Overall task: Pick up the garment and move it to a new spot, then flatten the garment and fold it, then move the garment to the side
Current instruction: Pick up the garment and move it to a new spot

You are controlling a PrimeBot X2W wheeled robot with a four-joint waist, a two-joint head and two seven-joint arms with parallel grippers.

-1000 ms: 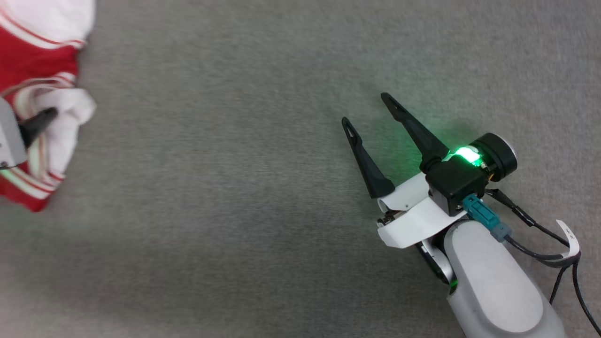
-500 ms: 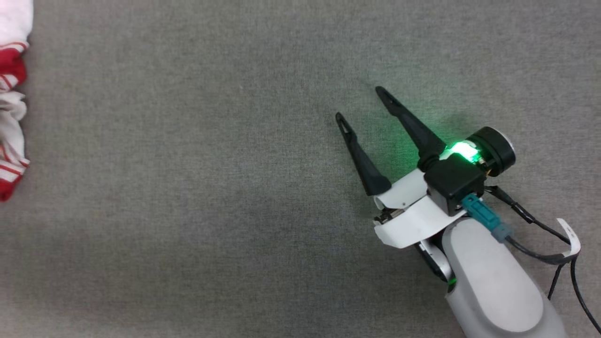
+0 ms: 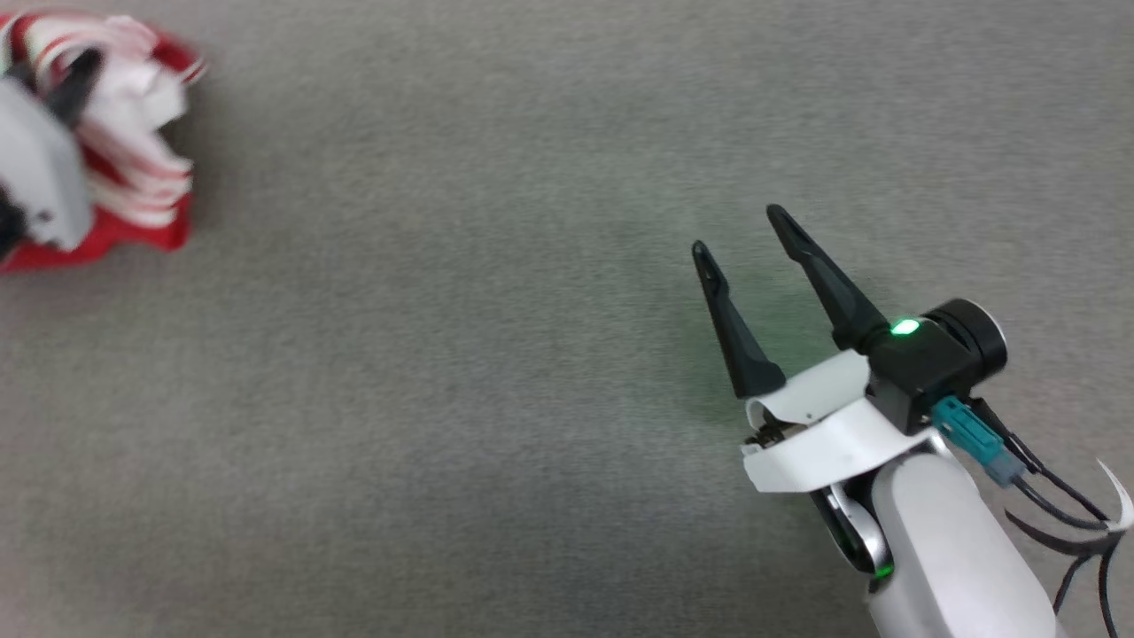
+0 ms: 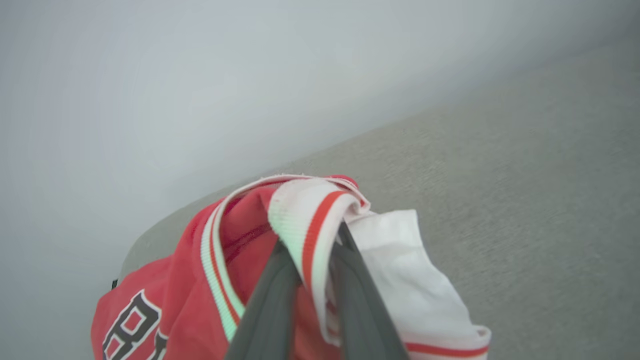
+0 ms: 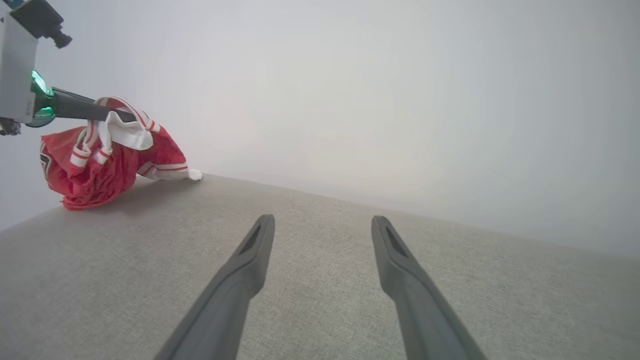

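The garment [image 3: 142,204] hangs bunched at the far left of the surface [image 3: 461,354], its bottom touching down. My left gripper [image 4: 314,250] pinches its striped trim. My right gripper [image 3: 737,229] stays wide open. My head camera has shifted since before. The garment's letters are cut off.

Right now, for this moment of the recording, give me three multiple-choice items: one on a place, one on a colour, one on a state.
1. Where does the garment show in the head view?
A. upper left
B. centre
C. lower right

2. What colour is its body?
A. blue
B. green
C. red

3. How does the right gripper stand?
A. shut on cloth
B. open and empty
C. shut on nothing

Answers:
1 A: it bunches at the top left corner, its striped trim clamped by the left gripper.
2 C: red fabric with white parts shows in both wrist views.
3 B: its fingers stand apart over the bare grey surface.
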